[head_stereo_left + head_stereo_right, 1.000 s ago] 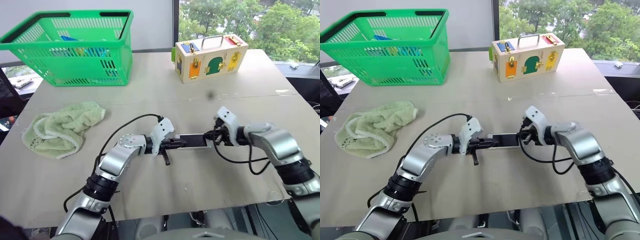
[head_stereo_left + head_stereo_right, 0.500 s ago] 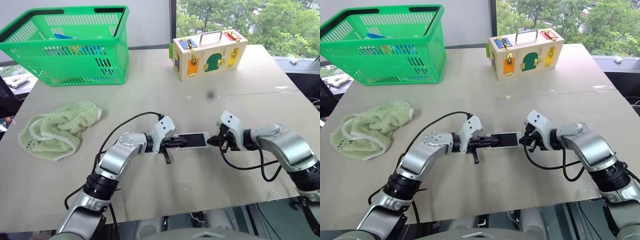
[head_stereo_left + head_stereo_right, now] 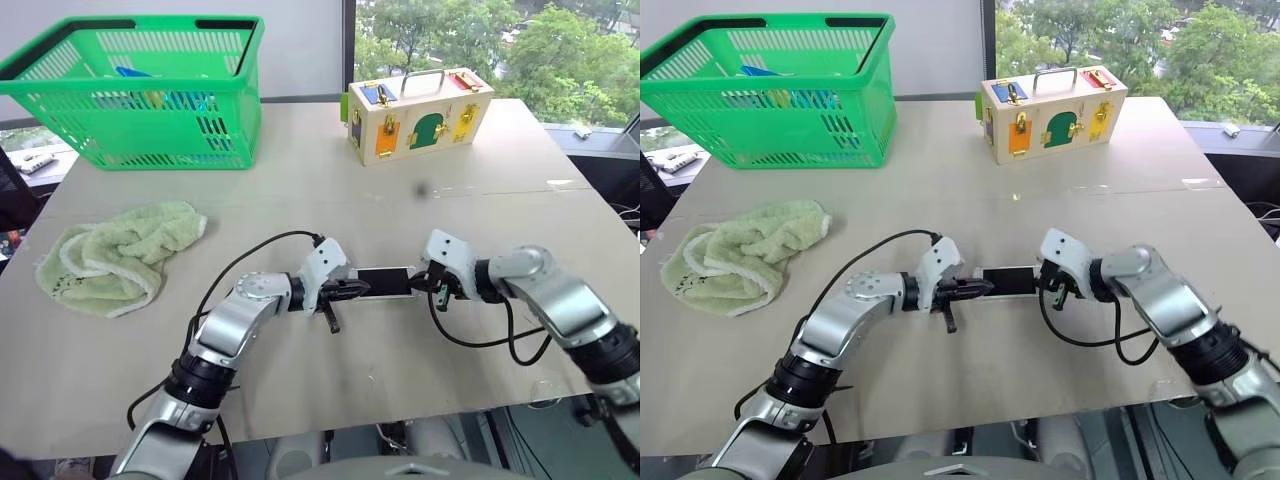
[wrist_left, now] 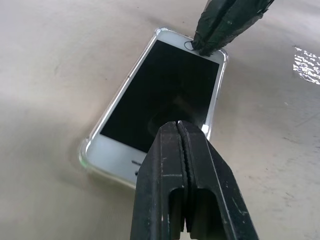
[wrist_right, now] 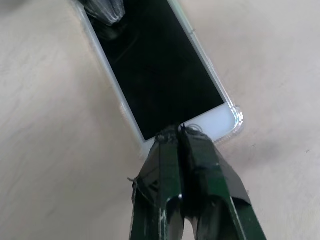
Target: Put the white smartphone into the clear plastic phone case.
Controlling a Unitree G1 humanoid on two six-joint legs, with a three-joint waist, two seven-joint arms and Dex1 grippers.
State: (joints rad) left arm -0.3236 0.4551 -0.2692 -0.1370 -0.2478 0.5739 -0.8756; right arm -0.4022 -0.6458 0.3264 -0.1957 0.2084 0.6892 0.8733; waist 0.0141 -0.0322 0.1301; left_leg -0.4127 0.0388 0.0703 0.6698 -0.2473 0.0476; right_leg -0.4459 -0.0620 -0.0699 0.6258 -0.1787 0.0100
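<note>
Right gripper [image 5: 181, 132] closed, tips pressing the home-button end of white smartphone [image 5: 155, 65]. Seated in clear plastic phone case [image 5: 238, 121], stretching away ahead of tips.

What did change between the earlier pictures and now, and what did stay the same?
The right gripper has rolled at the wrist while its shut jaws press on the home-button end of the white smartphone. The left gripper stayed on the other end, jaws shut. The phone stayed in the clear plastic phone case; towel, green basket and wooden box are unmoved.

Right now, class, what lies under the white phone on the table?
The clear case sits under the phone; its rim shows around the edges. The case's floor and the table below are covered by the phone.
</note>
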